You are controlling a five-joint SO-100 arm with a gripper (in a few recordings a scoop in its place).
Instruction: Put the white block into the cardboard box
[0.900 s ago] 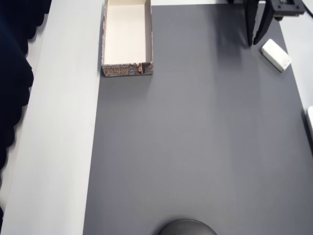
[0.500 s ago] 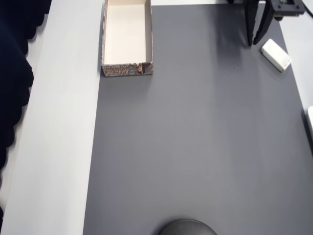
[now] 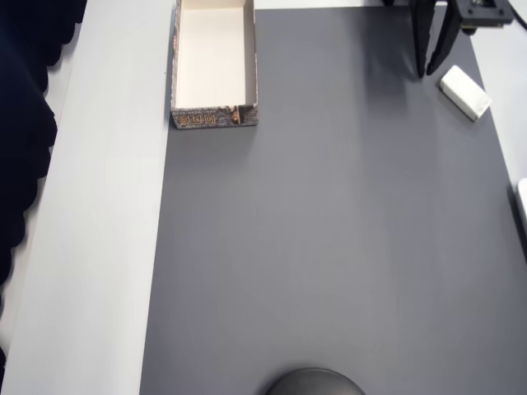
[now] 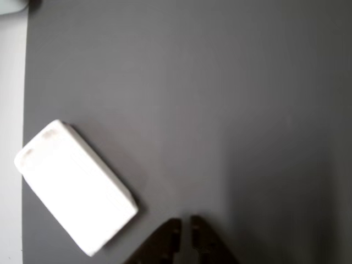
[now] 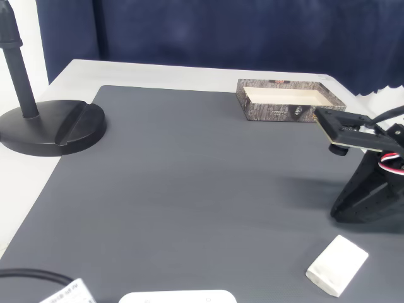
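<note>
The white block [image 3: 465, 92], a small white rectangular brick, lies flat and askew on the dark grey mat [image 3: 329, 247] that covers the tabletop, close to the mat's right edge near its top right corner in the overhead view; in the wrist view the white block [image 4: 74, 187] sits at the mat's left edge, slanted, with two faint dimples on one short end, and in the fixed view it [image 5: 338, 265] rests near the bottom right corner of the mat. The black two-finger gripper [image 3: 430, 72] points down just beside the block, on its left in the overhead view, not touching it and holding nothing. Its fingertips stand nearly together with only a thin slit between them, as the wrist view shows at the bottom edge [image 4: 186, 234]; in the fixed view the gripper [image 5: 366, 202] appears as a dark wedge resting low over the mat, just behind the block. The cardboard box [image 3: 214, 119], a long shallow lidless box with a cream-white inside and brown-grey printed outer walls, sits at the mat's top left corner in the overhead view, well apart from the block, along the mat's left edge; its [image 5: 278, 110] inside looks bare. A black round stand base with a post [image 5: 53, 129] rests at the left edge of the tabletop in the fixed view.
</note>
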